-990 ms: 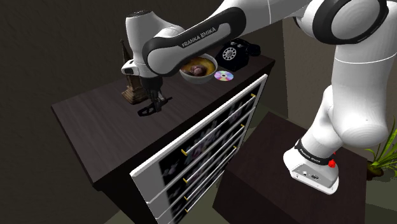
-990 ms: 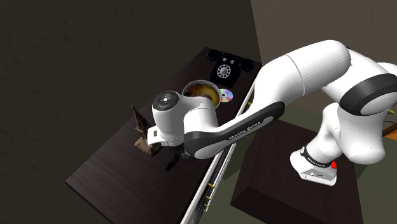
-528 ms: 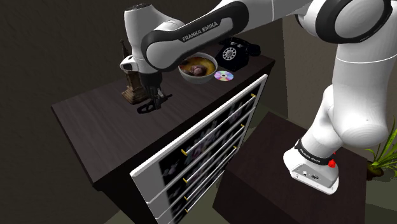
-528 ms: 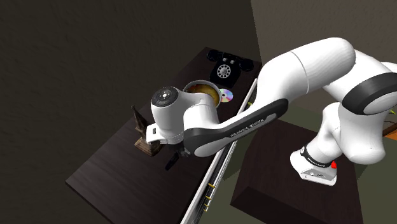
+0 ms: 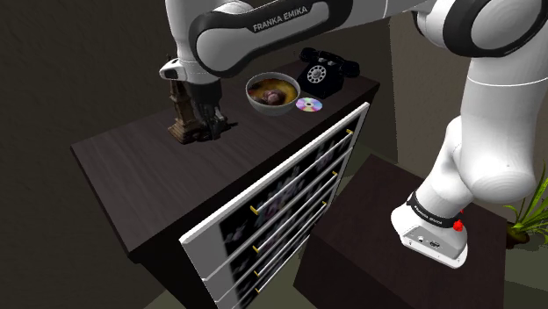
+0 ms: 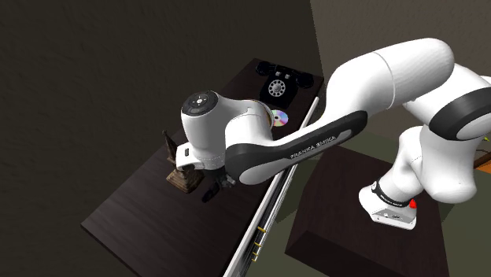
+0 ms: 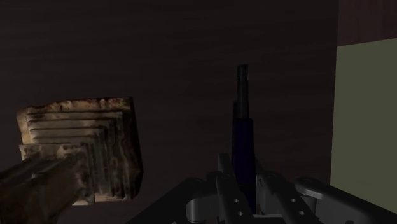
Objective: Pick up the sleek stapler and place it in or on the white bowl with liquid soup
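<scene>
My black gripper (image 5: 211, 125) is shut on the slim dark stapler (image 5: 216, 133) and holds it a little above the dark dresser top (image 5: 132, 167), right beside a brown tower-shaped statuette (image 5: 182, 112). In the wrist view the stapler (image 7: 242, 127) sticks out lengthwise from between the fingers (image 7: 224, 191). The white bowl (image 5: 271, 92) with brownish soup stands farther along the dresser towards the shoulder view's right, apart from the gripper. From the second exterior view the gripper (image 6: 213, 187) hangs under the white wrist, and the arm hides the bowl.
A black rotary telephone (image 5: 325, 72) and a shiny disc (image 5: 308, 105) lie beyond the bowl near the dresser's end. The statuette's stepped base (image 7: 83, 149) sits close beside the gripper. The dresser's white drawer front (image 5: 281, 193) faces the stand.
The gripper has risen with the stapler, lifting it off the dresser top, and the forearm has swung upward. Bowl, telephone, disc and statuette stayed put.
</scene>
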`<state>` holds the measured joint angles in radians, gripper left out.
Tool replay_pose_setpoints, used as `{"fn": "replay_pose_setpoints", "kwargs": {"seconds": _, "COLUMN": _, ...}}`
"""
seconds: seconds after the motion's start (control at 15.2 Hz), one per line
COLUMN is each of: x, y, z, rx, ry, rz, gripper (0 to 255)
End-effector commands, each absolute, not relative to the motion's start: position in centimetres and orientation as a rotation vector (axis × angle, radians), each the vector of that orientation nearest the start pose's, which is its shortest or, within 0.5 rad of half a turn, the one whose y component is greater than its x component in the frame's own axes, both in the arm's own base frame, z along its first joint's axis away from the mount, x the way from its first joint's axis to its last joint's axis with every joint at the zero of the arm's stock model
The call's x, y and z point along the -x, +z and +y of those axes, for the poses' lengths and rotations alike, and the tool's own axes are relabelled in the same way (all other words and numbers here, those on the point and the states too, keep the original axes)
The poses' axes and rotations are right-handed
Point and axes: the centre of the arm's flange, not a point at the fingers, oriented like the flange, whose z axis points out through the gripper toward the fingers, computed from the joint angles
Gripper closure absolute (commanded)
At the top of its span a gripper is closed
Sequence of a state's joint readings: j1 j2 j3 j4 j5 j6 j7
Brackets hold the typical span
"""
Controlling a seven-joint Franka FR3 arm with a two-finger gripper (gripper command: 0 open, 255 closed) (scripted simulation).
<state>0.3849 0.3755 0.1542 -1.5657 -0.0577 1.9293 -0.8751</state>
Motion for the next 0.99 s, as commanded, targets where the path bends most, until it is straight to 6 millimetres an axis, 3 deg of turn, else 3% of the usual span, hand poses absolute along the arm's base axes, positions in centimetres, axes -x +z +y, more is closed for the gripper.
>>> {"fn": "replay_pose_setpoints", "kwargs": {"seconds": 0.0, "x": -58.1, "y": 43.9, "z": 32.8, "rx": 2.375, "ry": 0.011, "rz": -2.051, "gripper": 255}}
{"fn": "replay_pose_setpoints", "kwargs": {"seconds": 0.92, "x": -58.1, "y": 51.3, "z": 32.8, "rx": 2.375, "ry": 0.011, "rz": -2.051, "gripper": 255}}
